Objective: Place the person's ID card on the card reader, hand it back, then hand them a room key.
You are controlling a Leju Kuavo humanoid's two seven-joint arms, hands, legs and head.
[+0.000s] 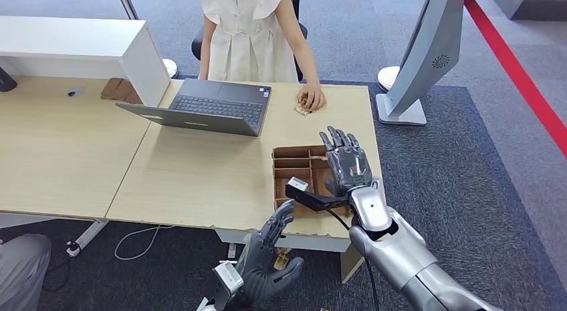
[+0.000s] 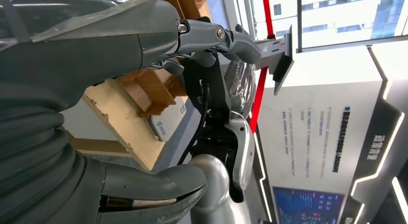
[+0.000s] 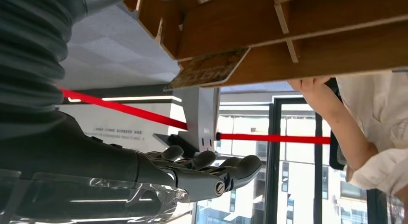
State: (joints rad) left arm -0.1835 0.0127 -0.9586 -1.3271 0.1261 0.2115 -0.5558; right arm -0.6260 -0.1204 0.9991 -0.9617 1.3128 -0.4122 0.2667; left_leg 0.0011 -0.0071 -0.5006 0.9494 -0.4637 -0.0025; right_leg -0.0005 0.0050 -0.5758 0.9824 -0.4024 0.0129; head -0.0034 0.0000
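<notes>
A person in a white dress sits at the far side of the table and presses a hand onto a small card at the table's far edge. My right hand hovers open, fingers stretched flat, over a wooden compartment tray. A dark-stained piece of wood shows at that tray's edge in the right wrist view, with my fingers spread and nothing in them. A white flat card reader sits beside the tray at the table's edge. My left hand is held up in front of the table, fingers apart.
An open grey laptop stands left of the tray. A white box sits at the back left. A grey kiosk stand rises right of the table. Cables and a power strip lie on the floor.
</notes>
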